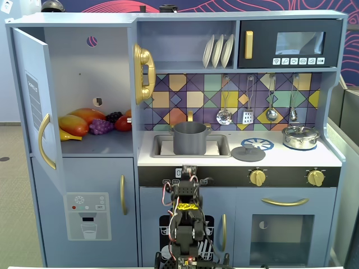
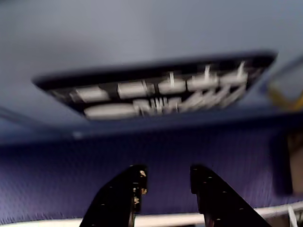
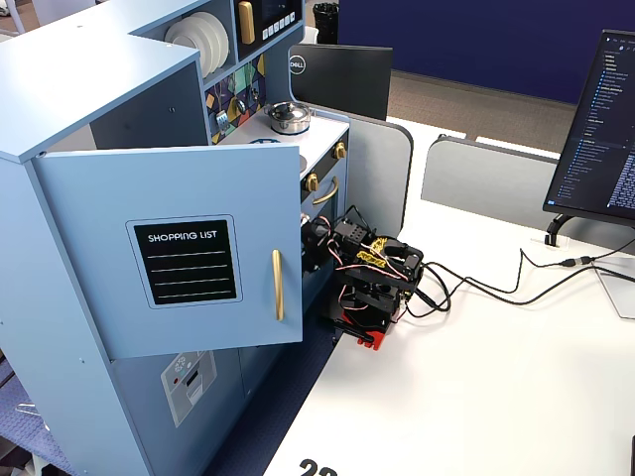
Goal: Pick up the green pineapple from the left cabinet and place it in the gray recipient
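Observation:
The green pineapple shows in no view. The left cabinet [image 1: 84, 73] stands with its door [image 1: 33, 112] swung open. Its shelf holds an orange-red mango [image 1: 78, 120], purple grapes [image 1: 101, 126] and a red fruit [image 1: 123, 124]. The gray recipient [image 1: 189, 138] stands in the sink, right of the cabinet. My arm [image 1: 186, 207] is folded low in front of the kitchen, below the counter and away from both. In the blurred wrist view my gripper [image 2: 166, 182] is open and empty, its jaws apart. In the side fixed view the open door [image 3: 189, 258] hides the cabinet's inside.
A flat gray lid [image 1: 248, 152] and a shiny silver lidded pot [image 1: 301, 136] sit on the counter to the right. The black microwave [image 1: 291, 43] and plates [image 1: 217, 50] are above. A monitor [image 3: 595, 129] and cables [image 3: 496, 288] lie on the white table [image 3: 476, 397].

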`<state>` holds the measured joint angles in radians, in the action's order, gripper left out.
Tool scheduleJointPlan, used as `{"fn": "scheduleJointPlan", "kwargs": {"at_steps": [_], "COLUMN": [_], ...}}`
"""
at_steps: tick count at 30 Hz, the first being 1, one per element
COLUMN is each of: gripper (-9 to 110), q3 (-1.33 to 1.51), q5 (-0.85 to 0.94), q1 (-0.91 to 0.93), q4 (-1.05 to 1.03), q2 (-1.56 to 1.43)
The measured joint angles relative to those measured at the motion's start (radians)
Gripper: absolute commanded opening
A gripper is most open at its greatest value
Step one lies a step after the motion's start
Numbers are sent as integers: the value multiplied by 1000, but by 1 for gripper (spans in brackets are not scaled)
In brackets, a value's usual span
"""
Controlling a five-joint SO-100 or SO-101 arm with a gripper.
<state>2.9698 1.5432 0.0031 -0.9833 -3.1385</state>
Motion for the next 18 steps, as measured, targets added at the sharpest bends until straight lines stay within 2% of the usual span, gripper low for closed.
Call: {"fn": "scheduleJointPlan", "kwargs": {"at_steps": [4, 13, 18], "gripper": [0, 0, 0], "q3": [37, 32, 32], "q5": [-32, -29, 6], "q1": [0, 2, 0], "q4": [-37, -350, -371], "q2": [-29, -38, -46]}}
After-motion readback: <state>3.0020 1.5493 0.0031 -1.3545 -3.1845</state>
